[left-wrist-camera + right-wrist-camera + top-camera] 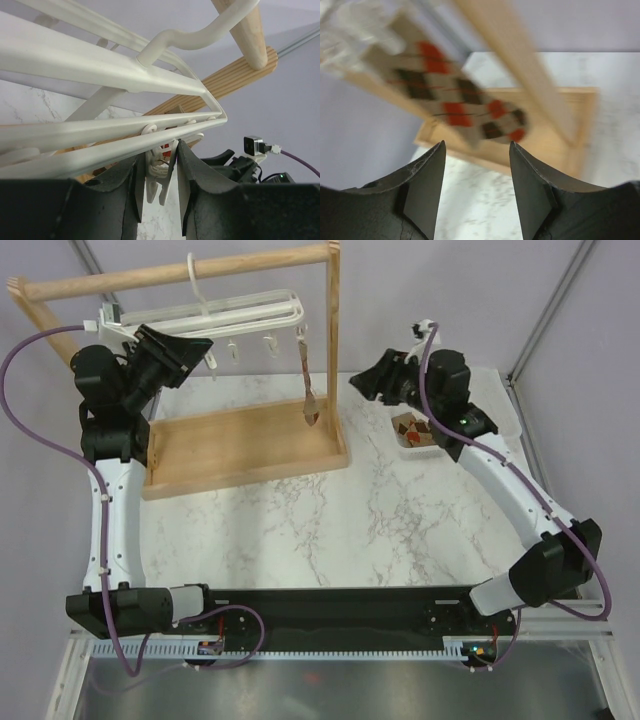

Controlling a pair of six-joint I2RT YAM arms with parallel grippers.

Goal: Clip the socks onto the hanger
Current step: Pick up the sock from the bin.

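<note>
On the rod of the rack [180,278], the hanger [220,312] is carried by its hook alone, so it could be swung or tilted by any pull from the left gripper [158,164], which is set on one of its dangling parts. A swinging frame would be hard to meet with the next sock.

The hung sock [309,395] is fastened at the hanger's right end, close beside the rack's upright. It could be brushed or dragged loose if the right gripper [476,150], placed just before it, were driven forward. The view from that wrist is blurred, so the exact gap cannot be told.

The second sock [415,430] is seen in the basket [505,405] at the right, well apart from the hanger and not yet clipped. It could be dropped on the way over, or caught by only a thin edge of fabric and later shed.

The clip [152,186] could be let slip from the pads and snapped shut before anything is fed into it.

The left fingers [192,185] are drawn in narrowly with that clip between them, and it appears to be pinched from both sides. How far its mouth is forced apart cannot be told. The right fingers [427,180] are spread wide with nothing between them, and the hung sock is seen beyond their tips, untouched.
</note>
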